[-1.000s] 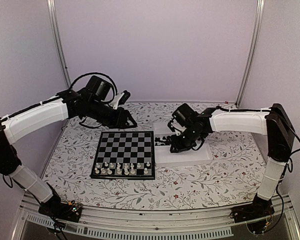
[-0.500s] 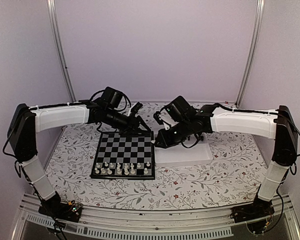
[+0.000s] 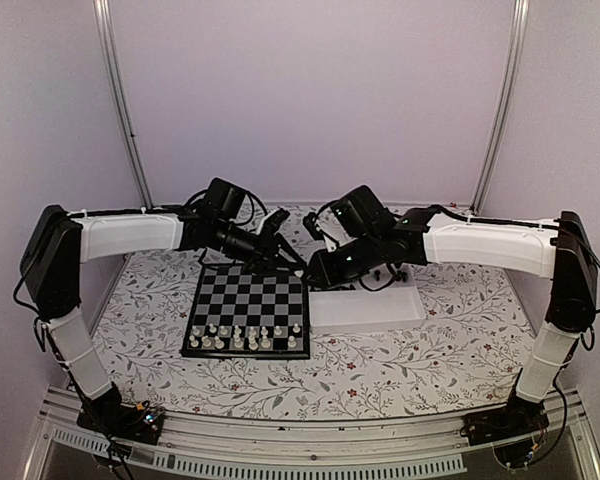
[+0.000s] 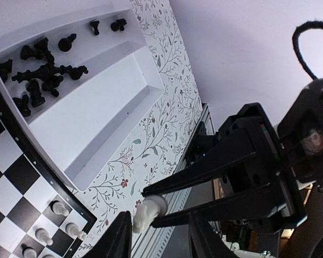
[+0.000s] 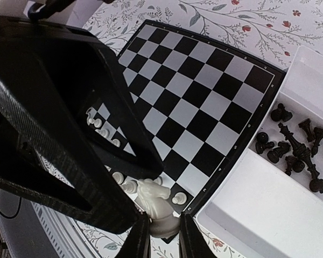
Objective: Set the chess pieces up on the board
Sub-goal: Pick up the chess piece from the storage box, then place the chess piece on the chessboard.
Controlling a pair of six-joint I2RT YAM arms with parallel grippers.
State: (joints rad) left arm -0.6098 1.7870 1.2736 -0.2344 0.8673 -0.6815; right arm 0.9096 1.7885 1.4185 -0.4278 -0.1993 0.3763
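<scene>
The right claw (image 5: 162, 234) pinches a small white plastic knight (image 5: 156, 204); the half-open left claw (image 4: 161, 232) brackets it, likely for a handover.

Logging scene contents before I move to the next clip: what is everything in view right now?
board: one, black and pale grey checks, on the table left of centre.
white chess pieces: too small to count, white, standing on the board's two near rows.
white knight: one, white, held up off the table between the two grippers.
black chess pieces: roughly a dozen, black, lying in the tray's middle compartment.
tray: one, white, three compartments, beside the board's right edge.
table: one, white floral cover.
right gripper: one, black, shut on the white knight.
left gripper: one, black, open, fingers either side of the knight.
</scene>
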